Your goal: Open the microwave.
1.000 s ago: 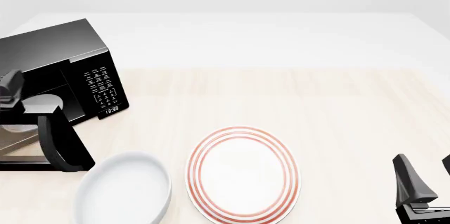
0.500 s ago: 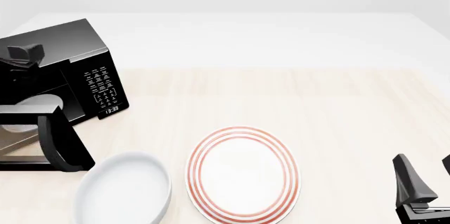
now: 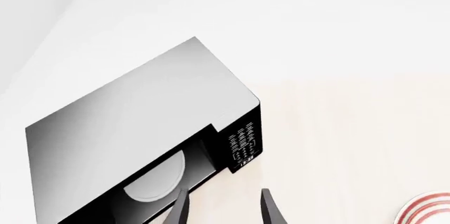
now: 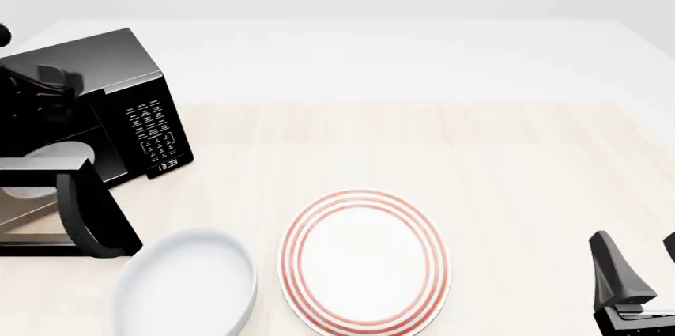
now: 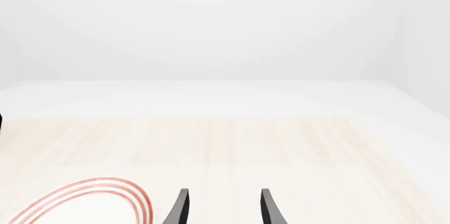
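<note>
**A:** Black fingers of the right gripper point(image 4: 636, 273) are seen nearest, at the table's point(image 4: 507, 162) front edge. Can harm be expected there?

**B:** Little is judged likely. Its jaws are spread and nothing is held between them. The red-ringed plate point(image 4: 364, 261) lies well apart from it and would be struck only by a careless sweep leftward.

**A:** And the white bowl point(image 4: 185, 285)?

**B:** More risk is seen there. The bowl lies just beside the free edge of the door point(image 4: 100, 221), which is swung out towards the front. If the door were pushed wider, the bowl could be caught and shoved, or the door's travel blocked.

**A:** Where is the microwave point(image 4: 95, 91) placed?

**B:** It is set at the table's left side, partly cut off by the front view's edge, with its keypad point(image 4: 153, 130) angled towards the middle. The cavity is exposed and the turntable point(image 4: 47, 158) can be seen, so the opening is judged essentially done.

**A:** What, then, could be undone?

**B:** The left gripper point(image 3: 223, 211) is held above the microwave, looking down on its top; its fingers point(image 3: 271, 211) are parted and nothing is pinched. If the arm were lowered carelessly, the glossy top could be struck and the box shifted, or the door could be nudged and swung shut. How much clearance is left cannot be told, since the arm is blurred in the front view.
</note>
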